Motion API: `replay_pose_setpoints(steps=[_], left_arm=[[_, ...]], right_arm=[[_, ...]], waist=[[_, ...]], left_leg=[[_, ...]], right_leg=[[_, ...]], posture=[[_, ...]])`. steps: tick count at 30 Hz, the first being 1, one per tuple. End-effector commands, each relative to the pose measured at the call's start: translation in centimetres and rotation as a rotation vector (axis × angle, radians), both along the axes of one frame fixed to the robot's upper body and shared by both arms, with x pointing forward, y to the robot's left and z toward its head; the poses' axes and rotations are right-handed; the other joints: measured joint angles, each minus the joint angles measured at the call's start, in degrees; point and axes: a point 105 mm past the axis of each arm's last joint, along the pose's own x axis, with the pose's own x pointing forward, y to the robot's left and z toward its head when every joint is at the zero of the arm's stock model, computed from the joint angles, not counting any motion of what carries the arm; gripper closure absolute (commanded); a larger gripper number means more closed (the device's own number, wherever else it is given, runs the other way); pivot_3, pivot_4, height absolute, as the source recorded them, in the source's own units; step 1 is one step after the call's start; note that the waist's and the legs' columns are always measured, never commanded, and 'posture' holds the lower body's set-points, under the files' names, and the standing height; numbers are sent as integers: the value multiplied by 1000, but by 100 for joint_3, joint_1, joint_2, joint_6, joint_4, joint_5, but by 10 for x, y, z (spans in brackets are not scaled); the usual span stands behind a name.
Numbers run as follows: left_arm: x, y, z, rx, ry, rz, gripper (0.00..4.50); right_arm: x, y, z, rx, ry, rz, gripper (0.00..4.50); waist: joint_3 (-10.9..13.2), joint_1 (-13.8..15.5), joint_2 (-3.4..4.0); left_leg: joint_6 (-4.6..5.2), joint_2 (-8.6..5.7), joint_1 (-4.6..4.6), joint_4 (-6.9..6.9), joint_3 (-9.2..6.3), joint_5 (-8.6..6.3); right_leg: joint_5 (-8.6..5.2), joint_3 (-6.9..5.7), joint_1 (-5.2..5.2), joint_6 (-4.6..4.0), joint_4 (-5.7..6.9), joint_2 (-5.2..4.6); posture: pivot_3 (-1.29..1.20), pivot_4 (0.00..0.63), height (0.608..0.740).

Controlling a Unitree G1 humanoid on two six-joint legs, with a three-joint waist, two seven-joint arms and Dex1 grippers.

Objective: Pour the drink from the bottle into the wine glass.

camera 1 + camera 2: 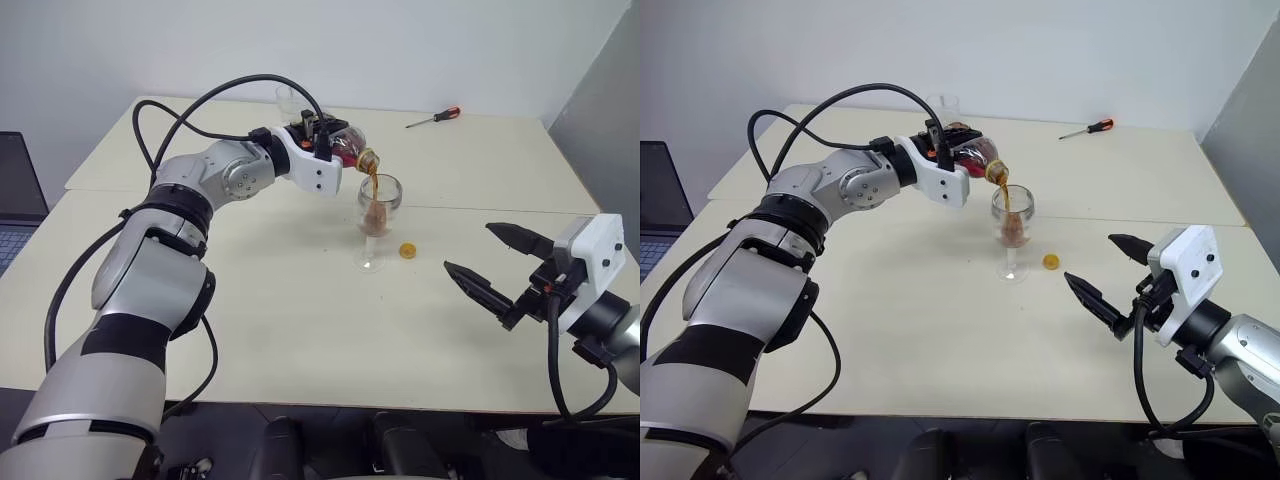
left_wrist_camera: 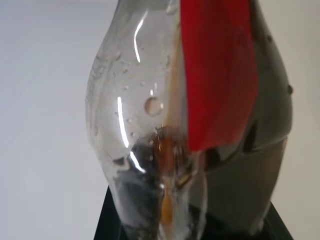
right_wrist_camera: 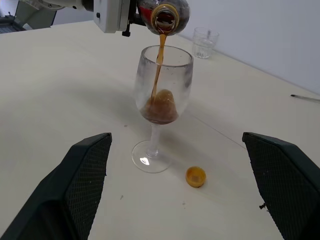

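Observation:
My left gripper [image 1: 324, 138] is shut on the bottle [image 1: 349, 149], a squat clear one with a red label [image 2: 217, 75]. It is tipped over with its open mouth just above the wine glass [image 1: 377, 222]. A thin brown stream of the drink [image 3: 159, 67] falls into the bowl, where foamy brown liquid [image 3: 160, 107] sits at the bottom. The glass stands upright mid-table. The yellow cap [image 1: 407, 250] lies on the table just right of the glass foot. My right gripper [image 1: 468, 247] is open and holds nothing, level over the table right of the glass.
A short clear tumbler [image 3: 205, 42] stands at the back of the table behind my left wrist. A red-handled screwdriver [image 1: 435, 117] lies at the far right. A laptop [image 1: 15, 200] sits off the table's left side. A seam [image 1: 520, 212] runs across the cream tabletop.

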Motion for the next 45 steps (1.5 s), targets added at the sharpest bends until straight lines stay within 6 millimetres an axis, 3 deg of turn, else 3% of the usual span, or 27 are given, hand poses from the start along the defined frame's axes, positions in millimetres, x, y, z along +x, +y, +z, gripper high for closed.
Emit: replay_pose_setpoints(steps=[1,45], left_arm=[[-3,-6,29,-12,-65,-15,3601],[2,-8,30,75,-86,21,3656]], right_arm=[[-3,3,6,-8,-35,7,0],[-4,5,-5,-10,-27,-26,0]], waist=[[0,0,0],[0,-2,-1]], left_leg=[[0,0,0,0,0,0],[1,-41,-1,2,-23,0]], right_leg=[[0,0,0,0,0,0],[-6,-7,4,11,14,-30]], posture=[[0,150,740],[0,150,740]])
